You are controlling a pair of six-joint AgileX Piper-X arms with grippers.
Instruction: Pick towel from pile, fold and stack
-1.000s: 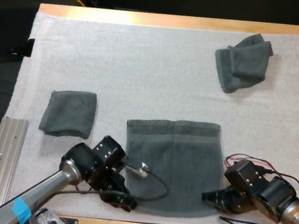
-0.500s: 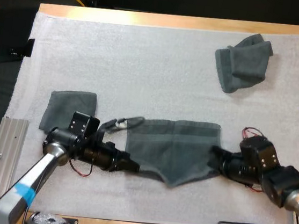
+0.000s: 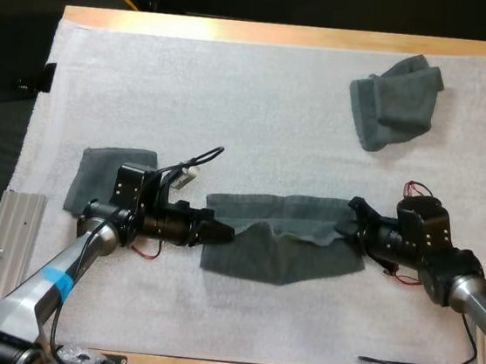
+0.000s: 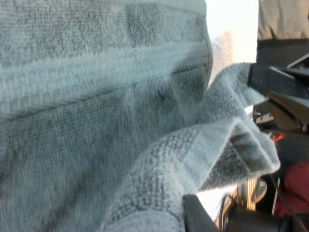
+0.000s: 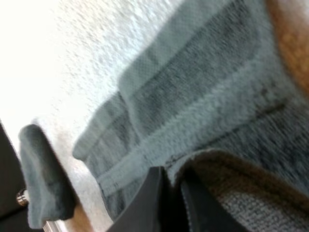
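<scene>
On the worktop [image 3: 269, 34] the mat [image 3: 233, 111] lies bare across the far middle, the far left and the near side. In the way: the middle towel [image 3: 305, 255], strung between the left pincer [image 3: 227, 231] and the right pincer [image 3: 350, 222]; a folded towel [image 3: 95, 174] beside the left arm; a crumpled towel [image 3: 397, 99] at the far right.

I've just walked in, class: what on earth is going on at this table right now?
Two robot arms are folding a towel. The left end effector and the right end effector each grip one side of the middle towel, which lies partly doubled over on the white mat. A folded towel sits at the mat's left side, and a crumpled towel waits near the mat's far right corner.
</scene>
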